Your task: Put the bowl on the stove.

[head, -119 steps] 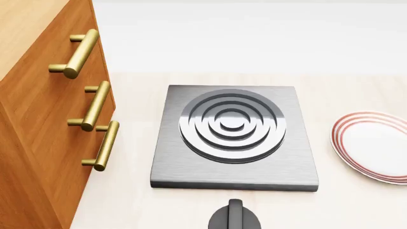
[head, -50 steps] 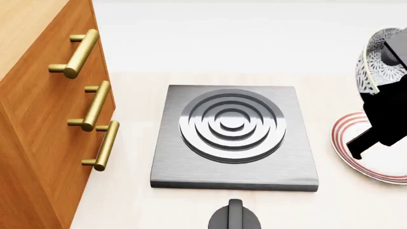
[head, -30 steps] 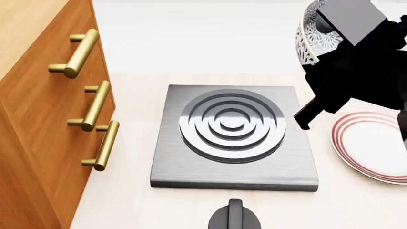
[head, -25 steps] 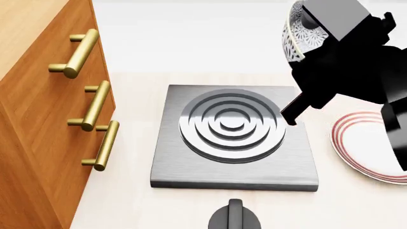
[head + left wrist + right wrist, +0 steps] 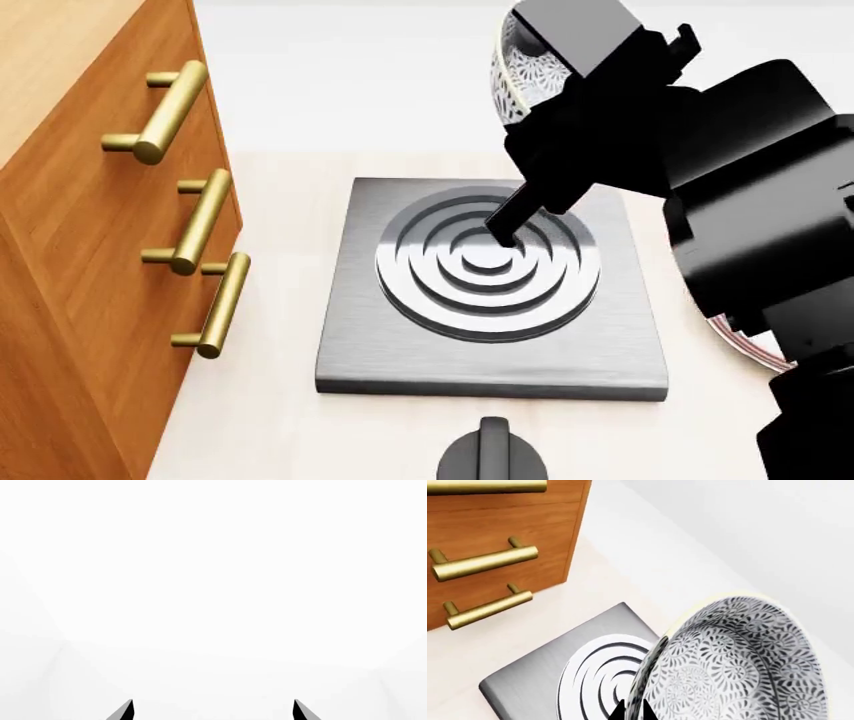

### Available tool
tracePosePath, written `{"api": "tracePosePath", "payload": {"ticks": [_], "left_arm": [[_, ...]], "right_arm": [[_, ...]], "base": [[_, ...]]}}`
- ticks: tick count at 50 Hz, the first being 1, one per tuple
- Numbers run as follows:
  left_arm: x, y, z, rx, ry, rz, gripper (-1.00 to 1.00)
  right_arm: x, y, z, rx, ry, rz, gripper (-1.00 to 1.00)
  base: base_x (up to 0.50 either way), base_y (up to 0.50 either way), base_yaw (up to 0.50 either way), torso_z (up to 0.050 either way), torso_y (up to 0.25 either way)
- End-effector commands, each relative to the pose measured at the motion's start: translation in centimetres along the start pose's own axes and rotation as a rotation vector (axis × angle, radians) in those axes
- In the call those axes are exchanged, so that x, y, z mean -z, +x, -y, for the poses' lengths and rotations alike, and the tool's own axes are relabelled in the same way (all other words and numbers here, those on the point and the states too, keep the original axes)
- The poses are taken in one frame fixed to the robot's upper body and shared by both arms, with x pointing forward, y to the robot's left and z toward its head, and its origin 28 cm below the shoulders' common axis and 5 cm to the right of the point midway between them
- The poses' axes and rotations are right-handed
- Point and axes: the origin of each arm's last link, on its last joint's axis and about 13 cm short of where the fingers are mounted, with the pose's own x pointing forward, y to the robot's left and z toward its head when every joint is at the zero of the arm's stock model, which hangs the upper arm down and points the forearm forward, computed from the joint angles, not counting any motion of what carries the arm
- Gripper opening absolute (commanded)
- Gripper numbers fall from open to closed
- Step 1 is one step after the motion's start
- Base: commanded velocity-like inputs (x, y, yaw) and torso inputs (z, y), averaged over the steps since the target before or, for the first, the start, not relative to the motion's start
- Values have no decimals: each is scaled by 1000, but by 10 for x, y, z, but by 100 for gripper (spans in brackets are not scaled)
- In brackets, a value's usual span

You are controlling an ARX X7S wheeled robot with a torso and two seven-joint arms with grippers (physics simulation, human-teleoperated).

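The right tool [image 5: 534,120] pinches the bowl [image 5: 523,75] by its rim, holding it tipped on its side high above the far part of the stove [image 5: 491,288]. Half a second ago the bowl hung near the stove's far right corner; now it has swung left, and one black finger points down over the middle of the burner rings [image 5: 487,262]. A second ago it was over the red-ringed plate [image 5: 747,335], which the arm now mostly hides. So the carry looks nearly done; what remains, by my reading, is levelling the bowl and lowering it onto the rings.

The right wrist view shows what the head view cannot: the bowl's [image 5: 740,665] patterned wall fills the near field, with the stove [image 5: 567,672] below it and clear air between them. It also shows the wooden drawers [image 5: 494,545] beyond.

The left tool [image 5: 213,712] appears only in its own view: two tips spread apart against plain white, holding nothing.
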Motion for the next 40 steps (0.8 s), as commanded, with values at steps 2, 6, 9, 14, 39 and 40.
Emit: {"api": "tracePosePath", "payload": {"ticks": [2,6,9,14,39,40], "left_arm": [[0,0,0,0,0,0,100],[0,0,0,0,0,0,100],[0,0,0,0,0,0,100],[0,0,0,0,0,0,100],[0,0,-2,-8,3,0,100],[0,0,-2,-8,3,1,100]], "right_arm": [[-7,7,-4,-3,-19,29,-100],[-7,7,-4,-3,-19,29,-100],[-7,7,-4,-3,-19,29,-100],[-7,7,-4,-3,-19,29,-100],[-5,63,-3,-64,63,-37,-100],[-4,63,-4,-66,68,-42,-100]], "base": [[0,0,0,0,0],[0,0,0,0,0],[0,0,0,0,0],[0,0,0,0,2],[0,0,0,0,0],[0,0,0,0,0]]}}
